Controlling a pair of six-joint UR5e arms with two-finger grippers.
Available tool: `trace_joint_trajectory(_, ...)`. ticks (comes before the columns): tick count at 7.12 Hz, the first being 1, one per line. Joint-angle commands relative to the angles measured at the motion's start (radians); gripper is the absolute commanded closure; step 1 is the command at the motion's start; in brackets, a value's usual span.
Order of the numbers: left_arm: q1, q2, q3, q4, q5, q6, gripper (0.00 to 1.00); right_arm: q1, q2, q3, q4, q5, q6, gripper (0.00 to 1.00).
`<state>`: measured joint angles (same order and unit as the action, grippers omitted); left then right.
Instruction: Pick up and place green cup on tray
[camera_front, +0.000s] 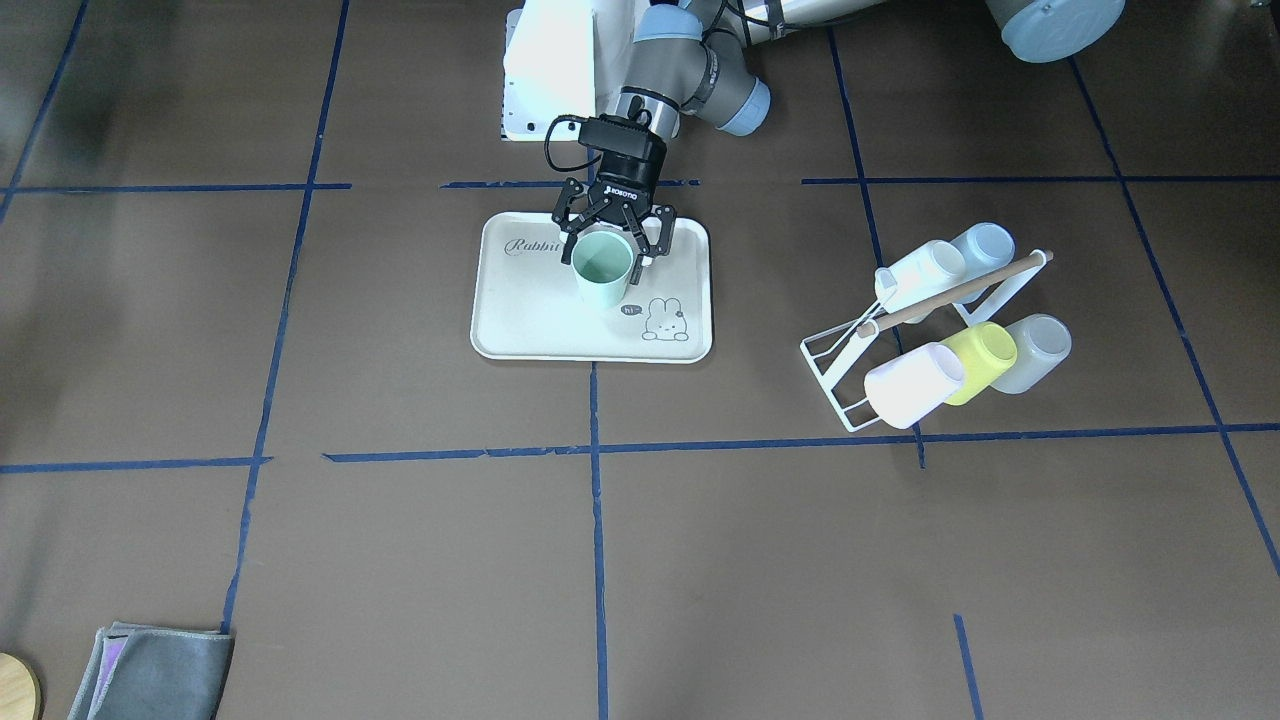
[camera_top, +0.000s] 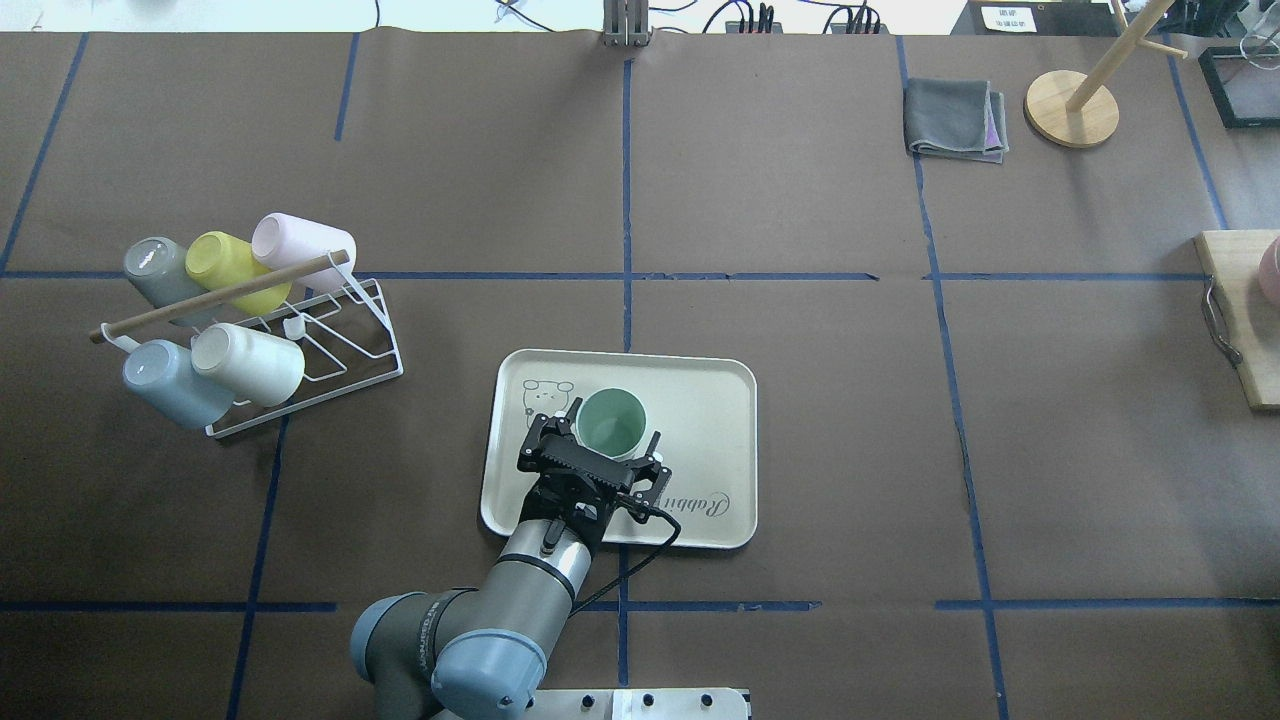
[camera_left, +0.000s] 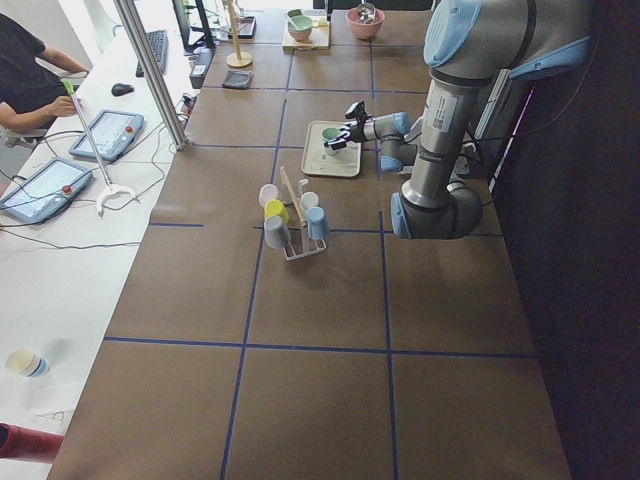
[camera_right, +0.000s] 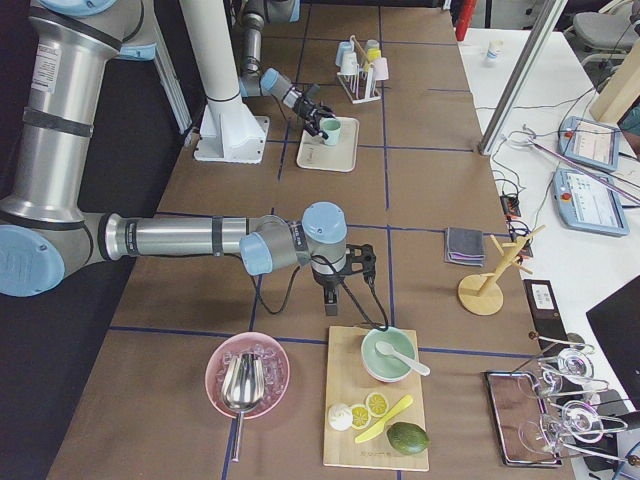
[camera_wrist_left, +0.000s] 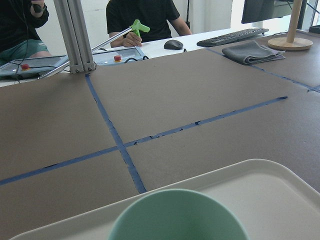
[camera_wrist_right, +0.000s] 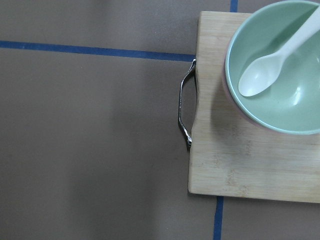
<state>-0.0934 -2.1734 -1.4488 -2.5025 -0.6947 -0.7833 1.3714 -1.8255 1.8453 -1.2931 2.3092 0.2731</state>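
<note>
The green cup (camera_front: 603, 272) is a pale mint, handleless tumbler with a slightly darker green inside. It stands upright, mouth up, near the middle of the tray (camera_front: 530, 315), between the "Rabbit" lettering and the bunny drawing. The tray is cream and rectangular, with rounded corners and a raised rim, and lies flat on the brown surface (camera_front: 400, 560). The fingers (camera_front: 652, 240) of the left gripper (camera_front: 609, 258) flank the cup's rim, 1 on each side, seemingly just clear of it.
</note>
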Motion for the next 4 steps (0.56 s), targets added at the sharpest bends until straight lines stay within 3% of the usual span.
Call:
trace_joint_trajectory(1,0.000,0.009,-0.118,0.001,-0.002,0.070,0.00,0.000,0.000,-0.001,0.000,-0.001,0.002,0.00)
trace_joint_trajectory(4,-0.003,0.009,-0.183,0.004,0.001,0.096,0.00,-0.002,0.002,-0.003,-0.002,-0.002,0.000,0.00)
